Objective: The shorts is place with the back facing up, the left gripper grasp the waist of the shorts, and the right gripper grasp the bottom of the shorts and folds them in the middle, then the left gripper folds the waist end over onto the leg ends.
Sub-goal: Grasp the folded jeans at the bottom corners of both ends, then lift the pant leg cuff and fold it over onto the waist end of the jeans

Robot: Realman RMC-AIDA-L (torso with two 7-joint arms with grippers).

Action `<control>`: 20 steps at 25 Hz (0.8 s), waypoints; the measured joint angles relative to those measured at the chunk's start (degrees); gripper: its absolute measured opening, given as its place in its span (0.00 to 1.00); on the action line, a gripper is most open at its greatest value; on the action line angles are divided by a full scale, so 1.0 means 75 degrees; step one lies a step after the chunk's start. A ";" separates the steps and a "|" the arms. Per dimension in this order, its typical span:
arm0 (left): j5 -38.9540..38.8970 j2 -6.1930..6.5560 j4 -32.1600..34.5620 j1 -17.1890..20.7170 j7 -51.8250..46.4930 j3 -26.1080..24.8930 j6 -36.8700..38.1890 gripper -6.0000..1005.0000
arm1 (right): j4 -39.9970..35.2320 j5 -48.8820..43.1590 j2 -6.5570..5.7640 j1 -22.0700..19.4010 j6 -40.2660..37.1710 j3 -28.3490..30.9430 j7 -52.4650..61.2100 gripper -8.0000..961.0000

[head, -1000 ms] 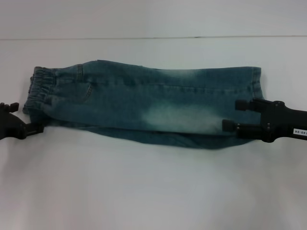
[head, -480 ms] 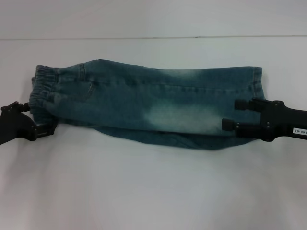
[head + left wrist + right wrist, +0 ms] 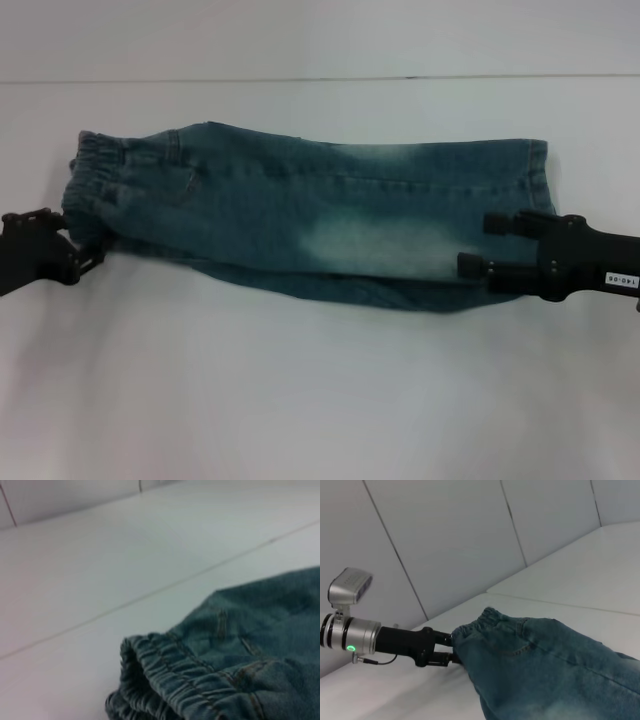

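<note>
Landmark is the faded blue denim shorts (image 3: 310, 215), already folded lengthwise, lying flat across the white table (image 3: 320, 390), waist end toward the robot's left, leg ends toward its right. Left gripper (image 3: 88, 250), black, sits at the near corner of the elastic gathered waistband (image 3: 88, 185); its fingers (image 3: 92, 257) touch the denim edge there, and the right wrist view has them still apart at the waist fabric (image 3: 462, 640), so it's not yet pinching the waist. Left wrist view only shows the ruffled waistband (image 3: 165, 680) up close, own fingers not in shot. The lower layer of the fold (image 3: 330, 287) peeks out along the near edge of the shorts, darker than the top layer. Right gripper (image 3: 480, 245), black, lies over the near corner of the hem end (image 3: 535, 170), two fingers spread apart with denim showing between them, nothing clamped.
</note>
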 joint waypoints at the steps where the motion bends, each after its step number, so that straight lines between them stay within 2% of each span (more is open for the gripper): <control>1: -0.0049 0.0001 0.0000 0.0007 0.0022 0.0015 0.0039 0.72 | 0.0016 0.0000 0.0000 0.0005 0.0000 0.0000 -0.0002 0.96; 3: -0.0087 0.0005 0.0009 0.0009 0.0056 0.0030 0.0108 0.59 | 0.0046 0.0006 0.0000 0.0009 0.0003 0.0014 -0.0007 0.96; 8: -0.0088 0.0010 0.0351 -0.0037 -0.0242 0.0084 0.0206 0.35 | 0.0247 0.0293 0.0000 -0.0024 0.0155 0.0077 -0.0189 0.96; 14: 0.0121 0.0055 0.1318 -0.0235 -0.1285 0.0241 0.1131 0.13 | 0.0739 0.0630 0.0000 0.0028 0.0485 0.0090 -0.0530 0.95; 15: 0.0150 0.0060 0.1478 -0.0264 -0.1441 0.0330 0.1211 0.12 | 0.0833 0.0639 0.0000 0.0072 0.0588 0.0090 -0.0566 0.95; 20: 0.0670 0.0076 0.2279 -0.0466 -0.2497 0.1000 0.1334 0.07 | 0.1382 0.1028 0.0038 0.0241 0.1110 0.0062 -0.1104 0.77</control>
